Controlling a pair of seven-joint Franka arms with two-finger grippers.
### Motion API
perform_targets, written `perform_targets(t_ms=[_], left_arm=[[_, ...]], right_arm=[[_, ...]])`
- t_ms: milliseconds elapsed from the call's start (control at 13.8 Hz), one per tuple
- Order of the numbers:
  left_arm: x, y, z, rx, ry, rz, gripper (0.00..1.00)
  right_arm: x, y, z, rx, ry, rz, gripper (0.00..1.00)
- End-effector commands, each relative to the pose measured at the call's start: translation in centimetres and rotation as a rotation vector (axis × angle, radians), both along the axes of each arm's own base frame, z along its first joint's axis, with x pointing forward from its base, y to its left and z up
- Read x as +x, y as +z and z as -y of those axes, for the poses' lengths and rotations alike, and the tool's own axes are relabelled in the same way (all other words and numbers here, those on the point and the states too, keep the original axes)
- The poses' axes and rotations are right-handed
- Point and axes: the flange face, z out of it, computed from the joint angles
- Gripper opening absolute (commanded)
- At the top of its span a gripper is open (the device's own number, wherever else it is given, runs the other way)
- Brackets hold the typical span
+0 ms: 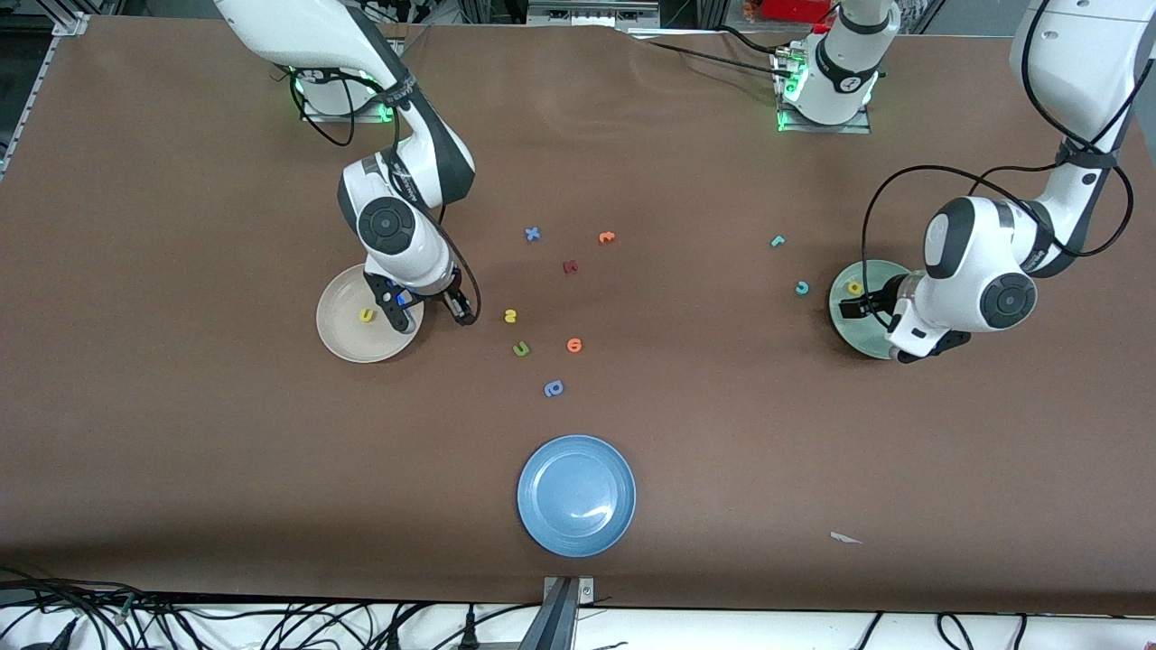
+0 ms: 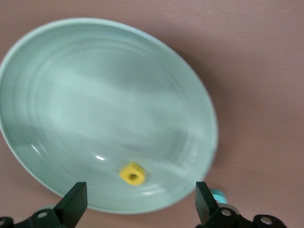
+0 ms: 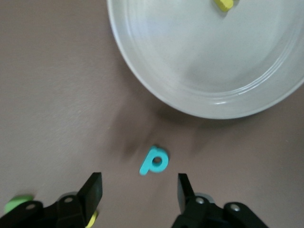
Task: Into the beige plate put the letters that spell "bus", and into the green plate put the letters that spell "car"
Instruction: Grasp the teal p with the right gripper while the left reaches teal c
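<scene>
The beige plate (image 1: 348, 338) (image 3: 190, 71) holds the yellow u (image 1: 366, 315) (image 3: 223, 4). A teal b (image 3: 154, 160) lies on the table just outside that plate's rim, ahead of my open right gripper (image 1: 429, 311) (image 3: 138, 192), which holds nothing. The yellow s (image 1: 510, 315) rests toward the table's middle. In the green plate (image 1: 853, 329) (image 2: 95, 95) lies the yellow a (image 1: 854, 288) (image 2: 132, 172). My left gripper (image 1: 874, 311) (image 2: 140, 204) hangs open and empty over that plate's edge. The teal c (image 1: 801, 288) and teal r (image 1: 778, 240) lie on the table beside the green plate.
Other letters are scattered mid-table: a green u-shape (image 1: 521, 348), an orange one (image 1: 574, 345), a blue round-bowled one (image 1: 554, 388), a dark red one (image 1: 570, 266), a blue x (image 1: 533, 234) and another orange one (image 1: 607, 237). A blue plate (image 1: 576, 495) sits nearest the front camera.
</scene>
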Motion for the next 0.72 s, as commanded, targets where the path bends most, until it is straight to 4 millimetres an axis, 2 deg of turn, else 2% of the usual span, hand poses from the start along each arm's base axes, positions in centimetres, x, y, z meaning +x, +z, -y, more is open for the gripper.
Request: perform_targets(t_ms=[0,72,217,362,580,652], left_arm=[[-0.4,1.5,3.3,0.039,0.133,-0.004,0.98],[-0.5,1.7,4.6,0.056,0.177,-0.004,0.94],[-0.7,1.6,5.9,0.078,0.258,0.002,0.91],[-1.8,0.4,7.3,0.071,0.323,0.033,0.9],[-4.4,-1.4,7.5,0.069,0.347,0.095,0.9],[-5.0,-2.0,7.5,0.068,0.347,0.097,0.9]], right_arm=[[-1.2,-2.4,0.8,0.012,-0.033,0.016,0.7],[-1.4,-3.0,0.9,0.008,-0.035,0.011,0.7],[-1.4,-3.5,0.9,0.008,-0.045,0.012,0.7],[-1.5,-4.2,1.0,0.003,-0.05,0.006,0.7],[-1.5,-4.1,1.0,0.004,-0.048,0.008,0.64],[-1.5,-4.1,0.9,0.003,-0.046,0.008,0.58]])
